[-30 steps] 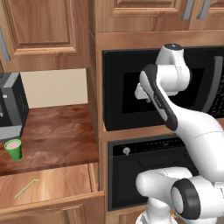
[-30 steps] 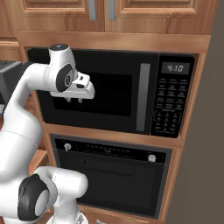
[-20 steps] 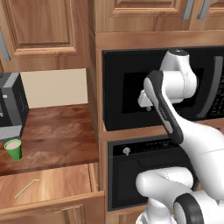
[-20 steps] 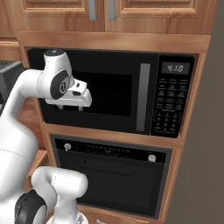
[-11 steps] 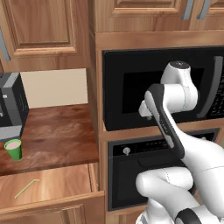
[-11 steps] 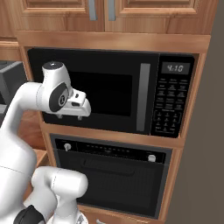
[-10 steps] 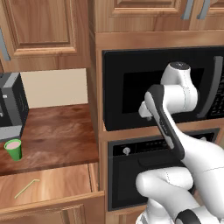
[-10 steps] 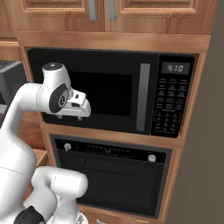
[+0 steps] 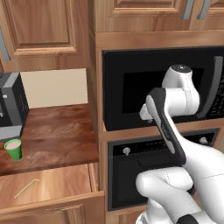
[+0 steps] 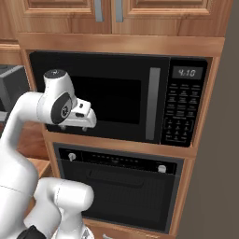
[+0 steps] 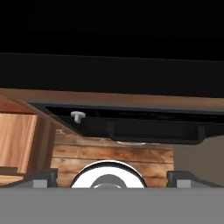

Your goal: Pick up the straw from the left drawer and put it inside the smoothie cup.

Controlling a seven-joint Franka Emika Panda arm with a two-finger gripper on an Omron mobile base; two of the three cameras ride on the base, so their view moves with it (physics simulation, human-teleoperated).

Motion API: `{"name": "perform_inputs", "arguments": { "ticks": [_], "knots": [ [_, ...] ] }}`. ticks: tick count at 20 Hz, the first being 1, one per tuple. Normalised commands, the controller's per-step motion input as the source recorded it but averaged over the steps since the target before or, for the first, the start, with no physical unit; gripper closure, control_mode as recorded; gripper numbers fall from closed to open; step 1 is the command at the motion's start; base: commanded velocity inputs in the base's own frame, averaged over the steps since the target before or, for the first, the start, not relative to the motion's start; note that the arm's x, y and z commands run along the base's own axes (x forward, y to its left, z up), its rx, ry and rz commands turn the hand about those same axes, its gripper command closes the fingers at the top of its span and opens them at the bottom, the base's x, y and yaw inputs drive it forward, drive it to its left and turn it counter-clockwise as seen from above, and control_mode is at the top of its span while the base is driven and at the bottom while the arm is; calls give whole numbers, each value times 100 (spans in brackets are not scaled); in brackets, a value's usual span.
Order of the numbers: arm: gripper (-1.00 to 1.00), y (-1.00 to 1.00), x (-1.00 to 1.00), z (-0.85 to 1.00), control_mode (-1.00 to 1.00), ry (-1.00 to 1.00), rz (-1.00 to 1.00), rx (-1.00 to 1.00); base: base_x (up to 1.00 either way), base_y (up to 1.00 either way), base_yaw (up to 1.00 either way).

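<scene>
Wood-cabinet kitchen: a dark wooden bench (image 9: pixel 57 135) on the left, a black microwave (image 10: pixel 140 100) stacked over a black oven (image 10: pixel 126 186) on the right.

The left drawer (image 9: pixel 52 192) stands pulled open below the bench, with the straw (image 9: pixel 26 188) lying flat inside, towards its left. The smoothie cup (image 9: pixel 14 149) stands upright on the bench, near the grey coffee machine (image 9: pixel 11 105). The gripper (image 11: pixel 112 175) hangs raised before the microwave, well apart from the drawer; its two dark tips sit far apart in the hand view, holding nothing.
</scene>
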Motion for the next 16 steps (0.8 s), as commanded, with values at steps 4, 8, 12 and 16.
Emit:
{"name": "perform_inputs", "arguments": {
  "ticks": [4,8,12,16],
  "knots": [
    [-100,-2,-67,-20,-100,0,0,0,0,0,0],
    [-100,0,-63,-17,-100,0,0,0,0,0,0],
    [-100,6,-51,-11,-100,0,0,0,0,0,0],
    [-100,5,1,1,-100,0,0,0,0,0,0]
  ]
}}
